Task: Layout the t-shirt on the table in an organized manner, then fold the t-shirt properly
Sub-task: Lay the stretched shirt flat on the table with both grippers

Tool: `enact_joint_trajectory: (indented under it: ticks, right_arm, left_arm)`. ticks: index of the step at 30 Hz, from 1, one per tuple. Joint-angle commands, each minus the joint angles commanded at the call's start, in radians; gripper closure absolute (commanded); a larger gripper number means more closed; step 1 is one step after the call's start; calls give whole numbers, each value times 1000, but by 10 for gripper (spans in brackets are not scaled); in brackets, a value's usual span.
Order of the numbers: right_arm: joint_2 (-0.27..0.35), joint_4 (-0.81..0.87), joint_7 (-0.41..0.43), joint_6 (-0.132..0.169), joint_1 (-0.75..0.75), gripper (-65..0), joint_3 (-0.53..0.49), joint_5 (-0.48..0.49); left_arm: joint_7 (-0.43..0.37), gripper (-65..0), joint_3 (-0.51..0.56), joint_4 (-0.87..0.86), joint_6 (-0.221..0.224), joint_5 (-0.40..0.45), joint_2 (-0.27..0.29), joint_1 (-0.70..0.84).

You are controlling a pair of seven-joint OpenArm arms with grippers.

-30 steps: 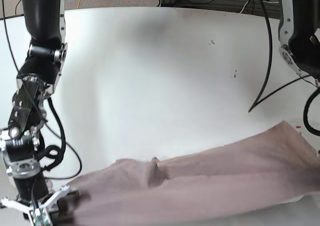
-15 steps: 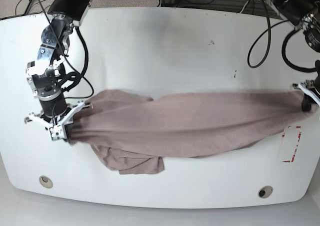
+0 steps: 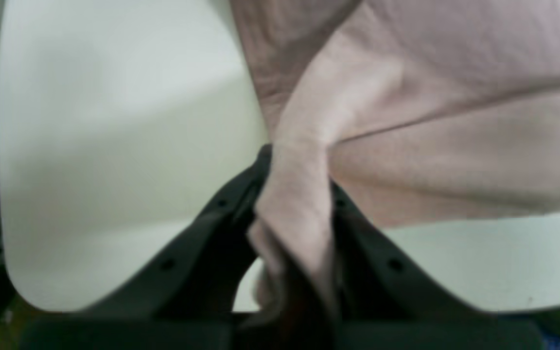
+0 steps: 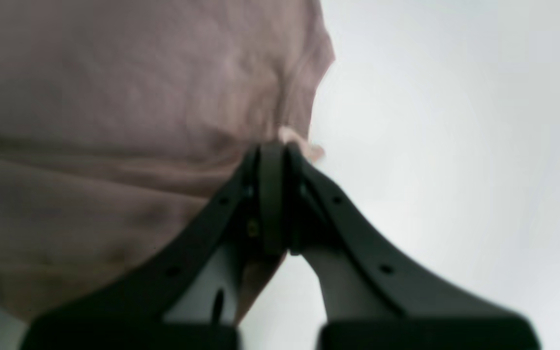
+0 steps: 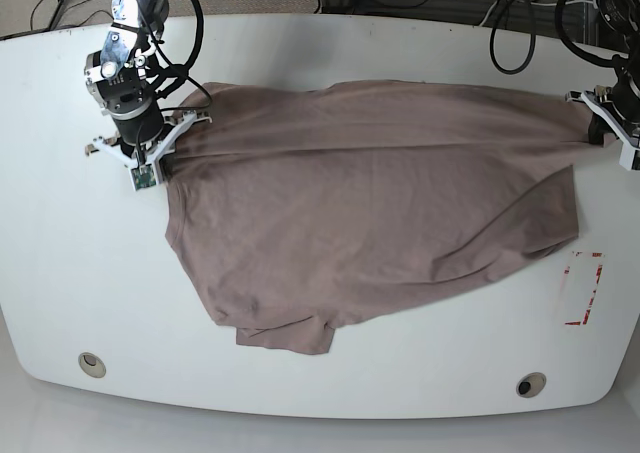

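The mauve t-shirt (image 5: 370, 203) lies spread over the middle of the white table (image 5: 90, 273), its far edge stretched taut between both arms. A folded flap sticks out at its near left corner. My right gripper (image 5: 165, 156) at the back left is shut on one corner of the shirt; the right wrist view shows that gripper (image 4: 274, 150) pinching the cloth edge (image 4: 114, 97). My left gripper (image 5: 603, 125) at the back right is shut on the other end. In the left wrist view a bunched fold of shirt (image 3: 430, 97) runs between that gripper's (image 3: 297, 163) dark fingers.
A red tape rectangle (image 5: 583, 288) marks the table near the right edge, just beyond the shirt's hem. Two metal grommets (image 5: 91, 363) (image 5: 530, 384) sit along the near edge. Cables trail behind the table's far edge.
Both grippers have carried the shirt from the near side toward the far side of the table. The cloth has gone from a narrow bunched band to a wide spread sheet.
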Motion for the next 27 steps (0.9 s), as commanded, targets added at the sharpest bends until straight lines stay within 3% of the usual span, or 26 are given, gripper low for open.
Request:
enact_joint_trajectory:
  ticks: [8,19,27]
  right_arm:
    - [-35,-2,0,0,-86,0,0,0]
    - [-68,-5,-2,-2,-133,-3,0,-6]
    - [-64,-5,-2,-8,-158,-62,3,-6]
  left_arm:
    - [-35,0,0,-3,0,0,0,115]
    - [-35,-3,2,-6,0,2,2,146]
    - [-35,-3,0,-8,0,3,-12,153]
